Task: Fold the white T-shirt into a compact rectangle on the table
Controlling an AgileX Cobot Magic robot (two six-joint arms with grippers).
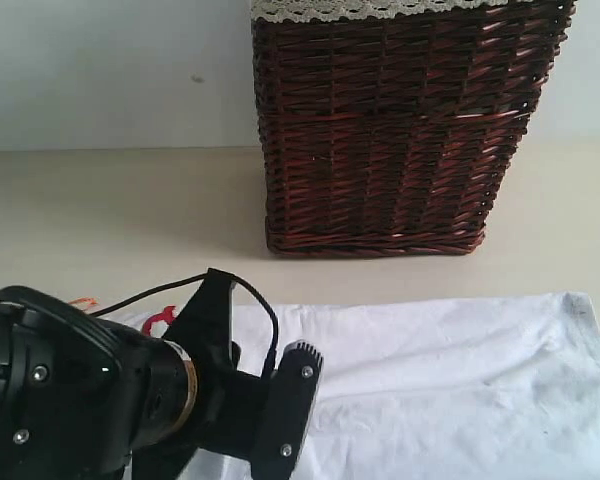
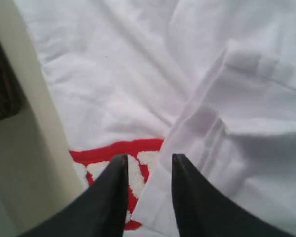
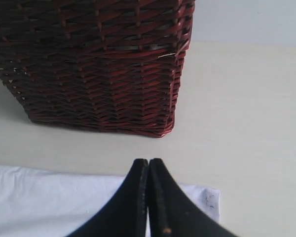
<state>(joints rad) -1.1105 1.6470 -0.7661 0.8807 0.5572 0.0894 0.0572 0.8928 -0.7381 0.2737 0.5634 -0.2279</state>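
The white T-shirt (image 1: 450, 380) lies spread flat along the near part of the table (image 1: 100, 210), with a bit of its red-outlined lettering (image 1: 160, 320) showing beside my left arm (image 1: 80, 390). In the left wrist view my left gripper (image 2: 148, 165) is open just over the shirt (image 2: 113, 74). A folded edge of cloth and the red lettering (image 2: 118, 148) show in the gap between its fingers. My right gripper (image 3: 149, 162) is shut on nothing and hovers over the shirt's edge (image 3: 49, 197) near a corner. It is out of the exterior view.
A tall dark-red wicker basket (image 1: 400, 130) with white lace trim (image 1: 360, 8) stands at the back of the table, just beyond the shirt. It fills much of the right wrist view, where the basket (image 3: 98, 64) has bare table (image 3: 246, 108) beside it.
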